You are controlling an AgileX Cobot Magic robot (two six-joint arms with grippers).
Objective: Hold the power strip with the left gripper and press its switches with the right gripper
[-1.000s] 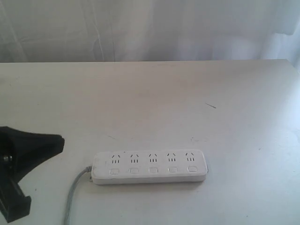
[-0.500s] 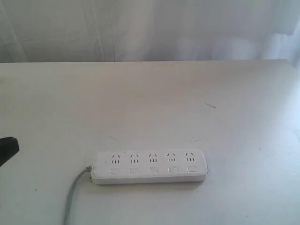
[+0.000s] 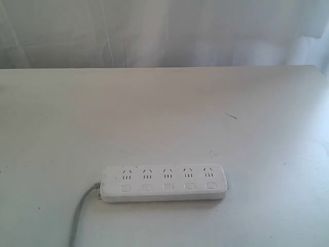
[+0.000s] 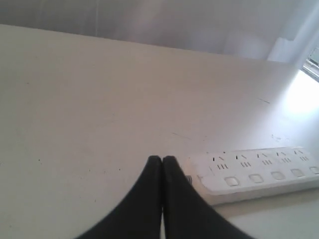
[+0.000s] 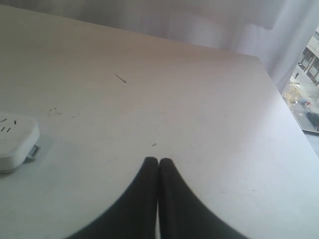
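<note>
- The exterior view looks down at a slant across the tabletop (image 3: pixel 164 103) toward a white curtain (image 3: pixel 164 31), from some way back. The power strip (image 3: pixel 163 183) lies lower centre in the frame.
- The left wrist view sits low behind the left jaws, close to the strip's cord end.
- The right wrist view sits low behind the right jaws and catches only the strip's opposite end.
- All three views share the strip and the tabletop.

right tool (image 5: pixel 158 162) pressed closed, white table (image 5: pixel 209 104), power strip (image 5: pixel 15 140) end well apart
</note>
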